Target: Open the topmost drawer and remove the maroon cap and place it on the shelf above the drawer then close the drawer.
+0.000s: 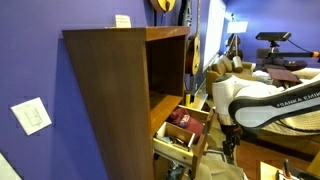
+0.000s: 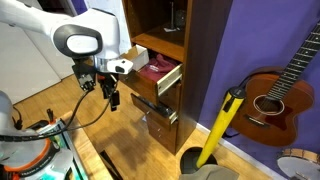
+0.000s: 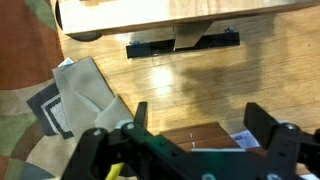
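Note:
The topmost drawer (image 1: 204, 127) (image 2: 171, 80) is pulled out of the tall brown cabinet. The maroon cap (image 1: 183, 120) (image 2: 155, 69) lies inside it. The shelf (image 1: 165, 101) (image 2: 158, 43) is the floor of the open compartment just above the drawer. My gripper (image 1: 230, 146) (image 2: 111, 95) (image 3: 200, 122) is open and empty. It hangs in front of the cabinet, apart from the drawer and lower than the cap. The wrist view shows wooden floor between the fingers, and the edge of a wooden table with a black foot (image 3: 182, 44) further off.
A lower drawer (image 1: 176, 151) (image 2: 150, 106) also stands partly out. A guitar (image 2: 282, 95) and a yellow pole-like object (image 2: 221, 128) stand against the purple wall beside the cabinet. Cloth and papers (image 3: 75, 95) lie on the floor below the gripper.

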`<state>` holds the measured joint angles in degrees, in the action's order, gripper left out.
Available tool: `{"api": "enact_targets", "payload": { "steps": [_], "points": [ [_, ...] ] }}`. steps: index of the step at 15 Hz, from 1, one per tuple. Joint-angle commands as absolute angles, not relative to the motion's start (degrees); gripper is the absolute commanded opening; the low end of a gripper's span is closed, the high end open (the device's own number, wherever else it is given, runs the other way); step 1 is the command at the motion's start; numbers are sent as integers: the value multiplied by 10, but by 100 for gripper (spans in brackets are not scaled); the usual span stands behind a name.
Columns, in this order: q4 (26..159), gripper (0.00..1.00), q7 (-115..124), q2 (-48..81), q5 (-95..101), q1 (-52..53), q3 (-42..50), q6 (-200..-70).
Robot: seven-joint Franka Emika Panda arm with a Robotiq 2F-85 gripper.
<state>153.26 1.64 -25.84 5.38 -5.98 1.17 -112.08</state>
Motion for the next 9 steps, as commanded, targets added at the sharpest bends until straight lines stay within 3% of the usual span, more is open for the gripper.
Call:
{"api": "enact_targets", "payload": {
  "steps": [1, 9],
  "points": [
    [1529, 100, 35, -291, 80, -70, 16, -1090],
    [1458, 100, 76, -345, 126, -86, 4, -1049]
  ]
}}
